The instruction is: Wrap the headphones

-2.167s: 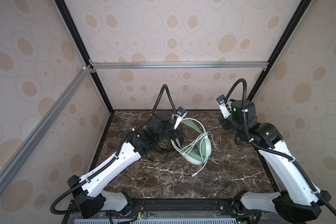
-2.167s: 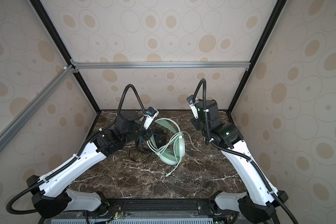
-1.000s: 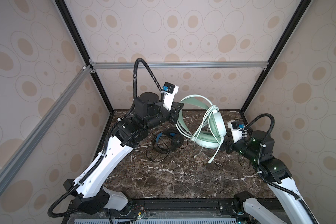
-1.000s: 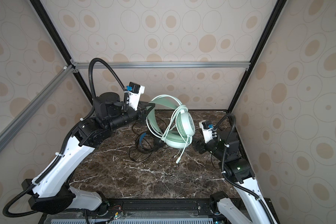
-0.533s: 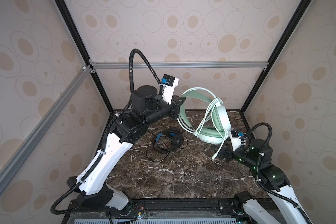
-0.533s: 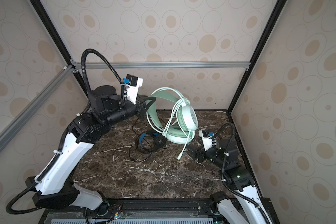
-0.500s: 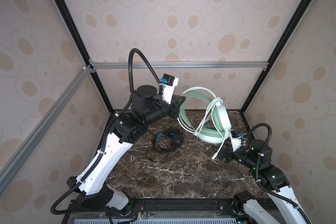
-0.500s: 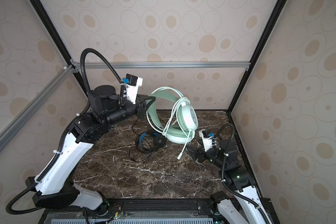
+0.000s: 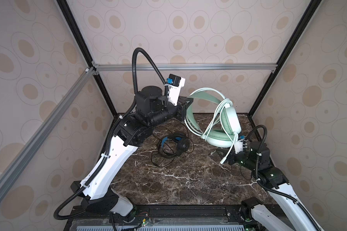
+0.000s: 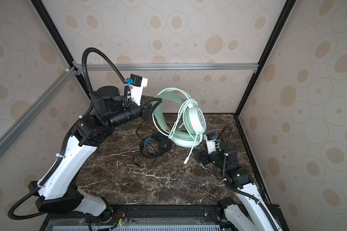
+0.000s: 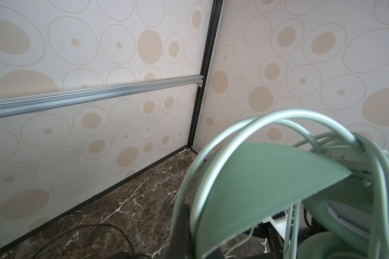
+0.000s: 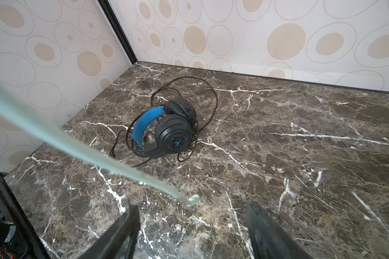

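- Above the marble table [image 9: 178,184], in both top views, the left gripper [image 9: 185,104] was clamped shut on the band of the mint-green headset [image 9: 226,128], holding it clear of the surface near the back wall
- Its pale cord [image 9: 213,120] lay looped over band and earcup, and a straight pale stalk [image 9: 227,152] hung down from the lower earcup; cord end or microphone boom, I could not tell
- Low on the right in those views, the right gripper [image 10: 198,157] sat just beside the stalk's tip; the black headset [image 9: 178,143] lay mid-table, its thin cord loose around it
- From the left wrist view, one dark finger [image 11: 181,224] pressed against the green band under the arching loops
- From the right wrist view, the jaws stood wide apart and empty, the tip just ahead of them
- Judged step: finishing the green set's wrap; the next move called for closing gently on that tip without dragging loops off, and the black set remained unwrapped
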You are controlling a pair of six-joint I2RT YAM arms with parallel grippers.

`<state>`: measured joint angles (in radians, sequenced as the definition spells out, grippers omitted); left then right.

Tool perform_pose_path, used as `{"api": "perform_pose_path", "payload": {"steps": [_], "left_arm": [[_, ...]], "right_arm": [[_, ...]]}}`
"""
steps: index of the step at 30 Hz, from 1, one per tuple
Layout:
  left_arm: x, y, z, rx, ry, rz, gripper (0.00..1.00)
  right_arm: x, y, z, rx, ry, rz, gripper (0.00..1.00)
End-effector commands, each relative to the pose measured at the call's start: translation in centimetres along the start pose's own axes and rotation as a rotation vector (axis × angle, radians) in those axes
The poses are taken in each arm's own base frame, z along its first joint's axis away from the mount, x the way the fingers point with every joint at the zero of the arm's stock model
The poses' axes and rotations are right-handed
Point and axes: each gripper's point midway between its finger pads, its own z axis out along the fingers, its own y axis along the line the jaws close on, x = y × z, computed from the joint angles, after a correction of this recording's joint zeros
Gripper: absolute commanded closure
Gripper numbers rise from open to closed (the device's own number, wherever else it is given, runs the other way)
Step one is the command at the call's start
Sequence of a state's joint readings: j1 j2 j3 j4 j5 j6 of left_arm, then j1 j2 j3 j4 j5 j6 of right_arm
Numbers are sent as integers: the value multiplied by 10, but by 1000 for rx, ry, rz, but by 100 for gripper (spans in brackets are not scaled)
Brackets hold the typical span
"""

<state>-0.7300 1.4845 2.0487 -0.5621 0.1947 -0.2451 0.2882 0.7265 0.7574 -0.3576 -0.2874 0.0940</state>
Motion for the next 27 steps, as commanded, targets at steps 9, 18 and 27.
{"api": "perform_pose_path", "payload": {"steps": [9, 18, 27], "left_arm": [[-63, -20, -30, 84, -195, -44, 100], [-66, -23, -27, 104, -206, -53, 100], [-71, -25, -26, 114, -218, -57, 100]], "right_arm": [[-4, 17, 8, -116, -21, 12, 23], [3, 23, 4, -152, -19, 13, 23], [9, 20, 1, -126, 0, -6, 24]]}}
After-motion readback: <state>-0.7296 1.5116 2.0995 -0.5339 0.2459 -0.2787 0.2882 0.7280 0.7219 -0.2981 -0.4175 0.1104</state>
